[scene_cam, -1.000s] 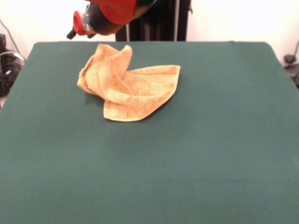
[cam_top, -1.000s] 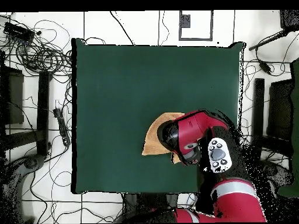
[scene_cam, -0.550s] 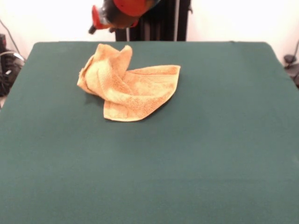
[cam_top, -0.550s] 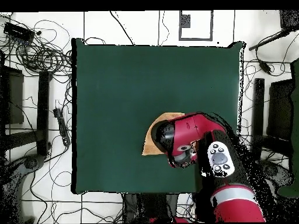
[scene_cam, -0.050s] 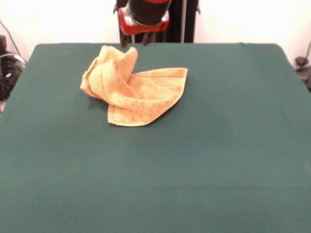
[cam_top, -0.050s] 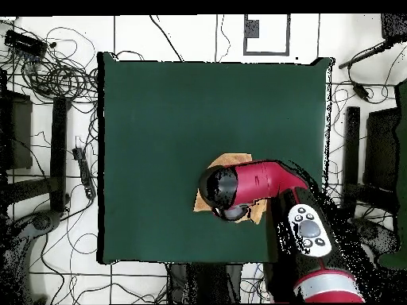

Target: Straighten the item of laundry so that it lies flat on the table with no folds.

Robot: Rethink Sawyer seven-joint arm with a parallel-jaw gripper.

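Note:
The item of laundry (scene_cam, -0.050s: pixel 133 90), an orange-tan towel, lies crumpled on the far left part of the green table (scene_cam, -0.050s: pixel 218 145). One raised fold peaks at its far side, and a flatter flap spreads toward the right. My gripper (scene_cam, -0.050s: pixel 137 38) hangs just above and behind that peak, its red and black body showing at the top edge, apart from the cloth. In the overhead view the arm's head (cam_top, -0.050s: pixel 222 189) covers most of the towel (cam_top, -0.050s: pixel 234 160), leaving only orange edges in sight, and the gripper itself is hidden beneath it.
The table (cam_top, -0.050s: pixel 159 119) stretches wide on the near side and to the right of the towel. Cables (cam_top, -0.050s: pixel 56 71) and dark stands (cam_top, -0.050s: pixel 60 151) crowd the floor beside the table's edges. A pale square panel (cam_top, -0.050s: pixel 266 33) lies beyond the near edge.
The arm's head has swung rightward in the front view, from off the towel's far left corner to above its raised fold. The towel has kept its shape.

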